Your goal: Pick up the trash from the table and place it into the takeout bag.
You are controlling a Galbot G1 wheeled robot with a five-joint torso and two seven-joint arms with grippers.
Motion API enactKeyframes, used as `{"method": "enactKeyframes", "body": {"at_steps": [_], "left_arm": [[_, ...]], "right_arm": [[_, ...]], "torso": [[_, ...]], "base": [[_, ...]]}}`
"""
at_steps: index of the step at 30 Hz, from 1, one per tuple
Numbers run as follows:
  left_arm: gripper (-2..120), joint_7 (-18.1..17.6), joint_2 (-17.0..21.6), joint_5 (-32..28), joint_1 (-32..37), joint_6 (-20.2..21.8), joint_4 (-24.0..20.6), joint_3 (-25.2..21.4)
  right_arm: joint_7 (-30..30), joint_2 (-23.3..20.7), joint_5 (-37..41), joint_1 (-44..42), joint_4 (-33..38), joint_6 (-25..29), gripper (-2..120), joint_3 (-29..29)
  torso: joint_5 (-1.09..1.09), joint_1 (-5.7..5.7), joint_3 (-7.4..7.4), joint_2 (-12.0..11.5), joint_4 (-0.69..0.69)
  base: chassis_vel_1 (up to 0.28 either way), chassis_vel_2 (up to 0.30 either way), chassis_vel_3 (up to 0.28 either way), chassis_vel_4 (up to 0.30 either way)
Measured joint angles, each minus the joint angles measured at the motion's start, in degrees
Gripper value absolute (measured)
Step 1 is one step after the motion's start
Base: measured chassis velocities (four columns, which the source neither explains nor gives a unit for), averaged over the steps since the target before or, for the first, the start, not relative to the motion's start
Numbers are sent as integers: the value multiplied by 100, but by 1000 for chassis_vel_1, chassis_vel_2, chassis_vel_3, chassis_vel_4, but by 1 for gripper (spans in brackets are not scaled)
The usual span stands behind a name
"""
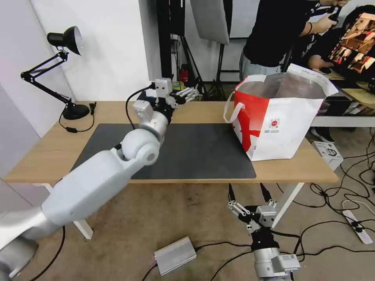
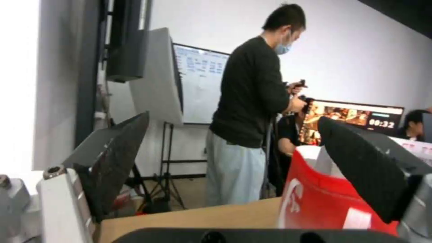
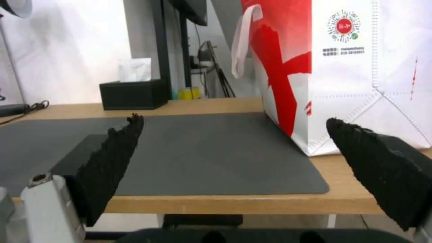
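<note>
Two grippers stand spread and carry nothing; your left gripper (image 1: 183,95) hovers high over the table's (image 1: 47,156) far edge, pointed toward the takeout bag (image 1: 281,128); your right gripper (image 1: 250,193) hangs slightly higher than the near edge, just in front of the bag. The bag stands upright and open at the mat's (image 1: 195,152) right end; no trash lies on the mat, so you have nothing left to reach for, I judge.

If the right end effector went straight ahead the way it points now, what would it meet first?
Probably nothing on the table: the open right end effector would pass over the mat, left of the bag, though depth is unclear.
</note>
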Motion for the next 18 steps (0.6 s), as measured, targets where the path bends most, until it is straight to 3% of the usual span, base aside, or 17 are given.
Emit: {"method": "enactKeyframes", "body": {"at_steps": [6,11,18], "left_arm": [[100,41,407,379,939,1,-543,-607],[100,70,496,513,1422,1,-774,-967],[100,190,437,888,2802,5,-1353,-2126]], "right_arm": [[0,0,0,0,0,0,100,0],[0,0,0,0,0,0,100,0],[0,0,0,0,0,0,100,0]], "torso": [[1,0,0,0,1],[0,-1,0,0,1],[-1,-1,0,0,1]], "base": [[0,0,0,0],[0,0,0,0],[0,0,0,0]]}}
